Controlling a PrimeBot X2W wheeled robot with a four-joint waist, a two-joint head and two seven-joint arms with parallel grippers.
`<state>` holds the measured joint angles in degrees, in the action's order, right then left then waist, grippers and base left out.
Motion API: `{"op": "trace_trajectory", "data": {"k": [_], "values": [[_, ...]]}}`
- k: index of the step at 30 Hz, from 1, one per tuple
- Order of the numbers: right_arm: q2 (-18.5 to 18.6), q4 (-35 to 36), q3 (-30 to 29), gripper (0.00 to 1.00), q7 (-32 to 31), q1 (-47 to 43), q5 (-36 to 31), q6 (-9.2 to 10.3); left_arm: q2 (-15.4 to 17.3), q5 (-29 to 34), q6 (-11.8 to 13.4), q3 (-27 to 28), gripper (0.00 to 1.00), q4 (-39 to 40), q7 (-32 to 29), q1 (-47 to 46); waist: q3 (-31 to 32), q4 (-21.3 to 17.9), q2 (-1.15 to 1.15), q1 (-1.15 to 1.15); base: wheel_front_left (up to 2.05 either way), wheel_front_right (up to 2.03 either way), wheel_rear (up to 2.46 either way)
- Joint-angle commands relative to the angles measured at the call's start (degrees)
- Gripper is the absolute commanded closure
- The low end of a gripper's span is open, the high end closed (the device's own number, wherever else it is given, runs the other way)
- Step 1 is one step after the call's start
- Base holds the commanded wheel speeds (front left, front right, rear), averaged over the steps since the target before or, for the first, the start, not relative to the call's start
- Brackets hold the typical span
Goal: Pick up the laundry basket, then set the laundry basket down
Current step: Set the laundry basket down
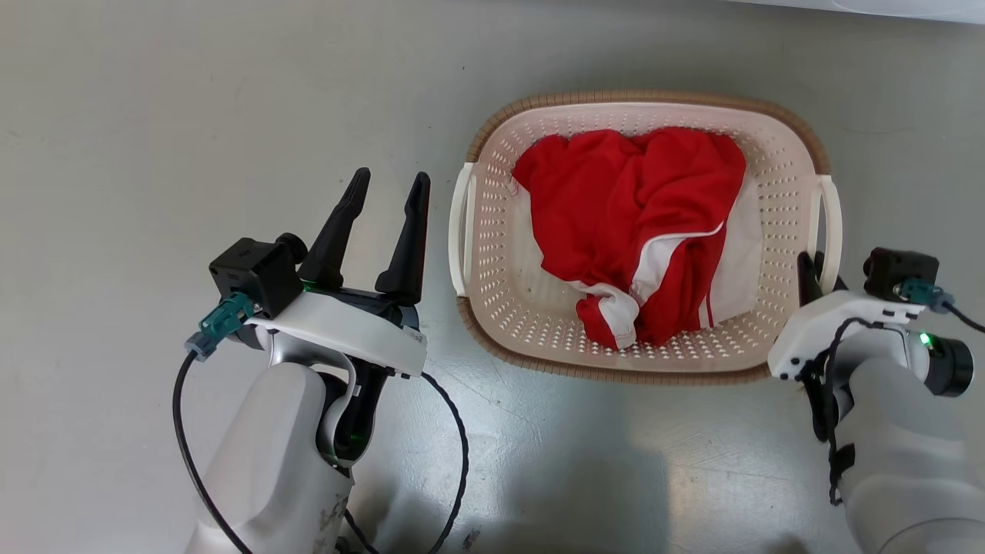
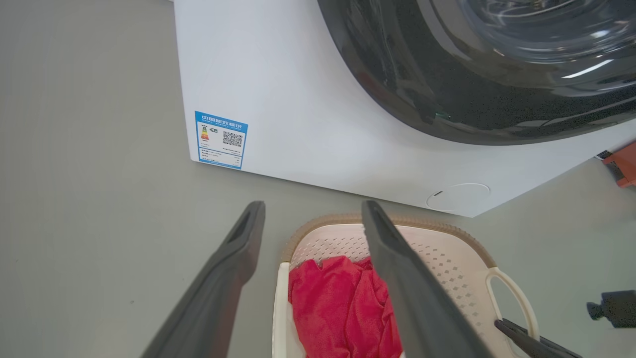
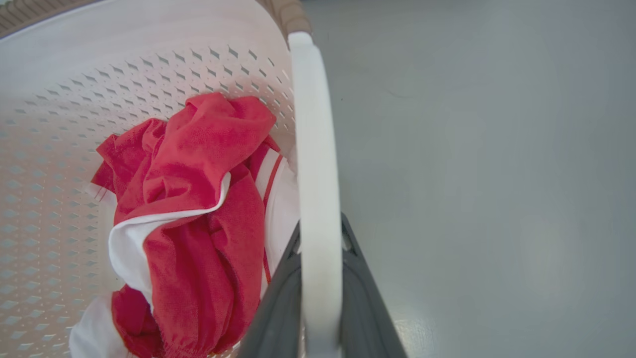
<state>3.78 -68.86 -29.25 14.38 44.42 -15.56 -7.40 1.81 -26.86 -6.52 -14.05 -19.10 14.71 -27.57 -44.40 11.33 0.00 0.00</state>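
While the right gripper [image 1: 817, 271] clamps the basket [image 1: 500, 254] by its right handle [image 1: 833, 223], the left gripper [image 1: 391, 177] hangs open near the left. Lift and set-down apparently remain.

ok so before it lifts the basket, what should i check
1. right end effector closed on right handle: ok, a finger on each side.
2. left end effector on left handle: not ok, open and beside it, apart.
3. red garment fully inside laundry basket: ok.
4. laundry basket apart from washing machine: ok.
5. Right grip firm enough to lift: cannot tell.
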Motion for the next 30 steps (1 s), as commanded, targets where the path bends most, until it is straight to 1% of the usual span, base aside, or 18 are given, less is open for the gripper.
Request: {"op": "trace_trajectory", "data": {"k": [1,6,12,30], "values": [[-0.9,0.8,0.9,1.00,0.6,0.4,0.9,-0.09,1.1,0.3,0.2,1.4,0.00,1.0,0.3,0.2,0.0,-0.1,0.00,0.00,0.00,0.00,0.00],[-0.9,0.2,1.4,1.00,0.6,1.2,3.0,-0.09,1.1,0.9,0.2,1.6,0.00,1.0,0.3,0.4,0.1,-0.4,0.00,0.00,0.00,0.00,0.00],[-0.9,0.0,2.2,1.00,0.6,1.6,3.9,-0.09,1.1,1.5,0.2,1.8,0.00,1.1,0.3,0.6,0.2,-0.6,0.00,0.00,0.00,0.00,0.00],[-0.9,0.1,1.0,1.00,0.6,2.1,1.5,-0.09,1.1,1.0,0.3,1.4,0.00,1.3,0.3,0.7,-0.7,0.1,0.00,0.00,0.00,0.00,0.00]]}}
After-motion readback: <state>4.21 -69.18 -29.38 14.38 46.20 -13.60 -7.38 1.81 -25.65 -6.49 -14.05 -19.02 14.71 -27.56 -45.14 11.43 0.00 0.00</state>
